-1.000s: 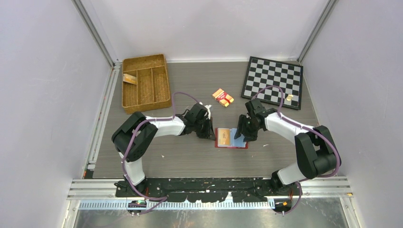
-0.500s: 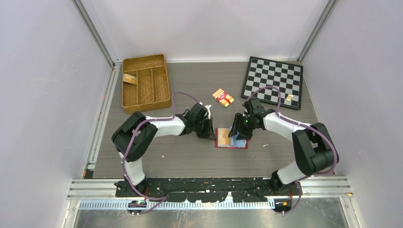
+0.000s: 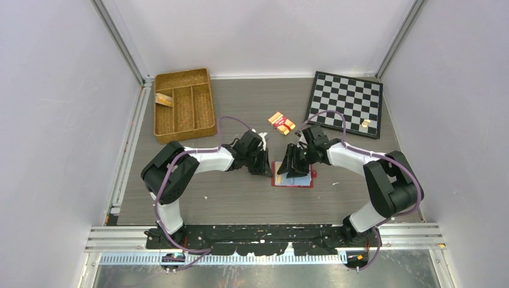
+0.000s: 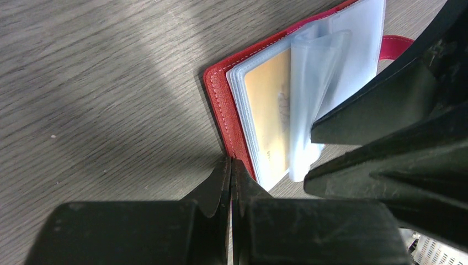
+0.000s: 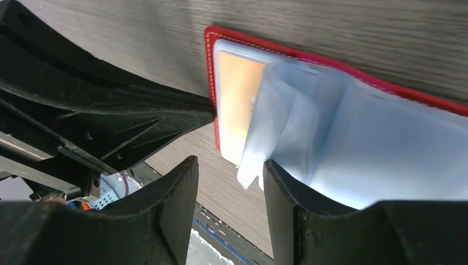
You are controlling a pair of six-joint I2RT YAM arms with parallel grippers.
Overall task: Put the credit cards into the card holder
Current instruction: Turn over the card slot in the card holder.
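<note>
left claw (image 4: 230,165) clenched, tips touching wallet (image 4: 218,94) edge | right claw (image 5: 229,165) released over wallet | card (image 4: 270,110) inside wallet

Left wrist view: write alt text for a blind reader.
An open red card holder lies on a grey wood table, a tan card inside its clear sleeves. The shut left gripper meets its red edge at the bottom; the right gripper reaches over the sleeves.
</note>
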